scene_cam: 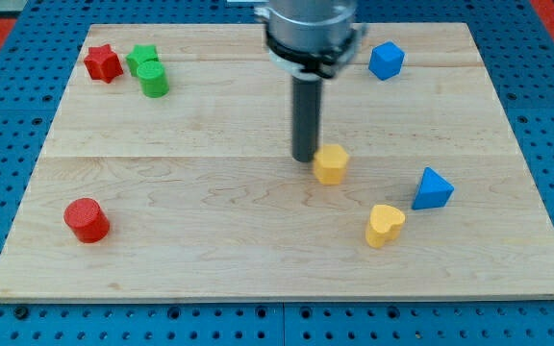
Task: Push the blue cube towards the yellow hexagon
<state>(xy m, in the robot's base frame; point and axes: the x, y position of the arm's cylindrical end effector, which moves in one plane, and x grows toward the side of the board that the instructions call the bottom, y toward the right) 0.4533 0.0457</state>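
Resting beside yellow hexagon [330,164], tool [305,158]; blue cube [386,61] well apart

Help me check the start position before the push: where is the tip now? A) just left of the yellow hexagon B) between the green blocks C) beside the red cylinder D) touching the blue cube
A: my tip stands right at the view's left of the yellow hexagon, far from the blue cube at the view's top right.
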